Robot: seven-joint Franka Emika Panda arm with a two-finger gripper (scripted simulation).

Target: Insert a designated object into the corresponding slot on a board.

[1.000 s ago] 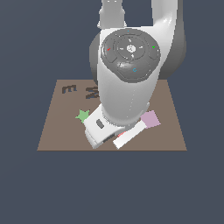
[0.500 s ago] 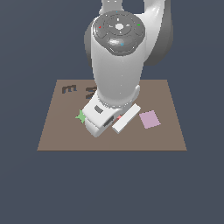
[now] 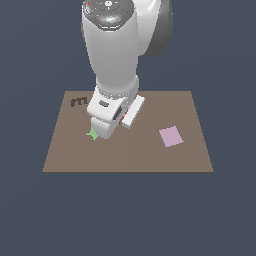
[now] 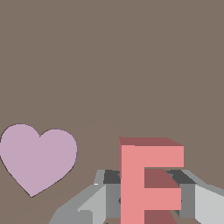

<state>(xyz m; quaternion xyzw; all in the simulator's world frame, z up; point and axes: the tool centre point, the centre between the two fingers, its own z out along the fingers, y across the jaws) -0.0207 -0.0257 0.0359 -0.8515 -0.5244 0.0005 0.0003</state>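
Observation:
My gripper (image 4: pixel 151 194) is shut on the salmon-red E block (image 4: pixel 148 179). The block stands upright between the grey fingers (image 4: pixel 189 192), above the brown board (image 4: pixel 109 65). In the exterior view the hand (image 3: pixel 107 117) hangs over the board's (image 3: pixel 150 155) left half. Only a sliver of the red block (image 3: pixel 128 109) shows beside it. A dark letter-shaped recess (image 3: pixel 78 102) lies at the board's far left corner, clear of the arm. I cannot see the M-shaped recess.
A green star (image 3: pixel 92 134) lies on the board just left of the hand. A pink square (image 3: pixel 171 136) lies on the board's right half. The wrist view shows a pink heart (image 4: pixel 37 155) flat on the board near the gripper.
The arm has moved toward the board's far side and slightly to the exterior view's left with the E block. The pink square now shows in full.

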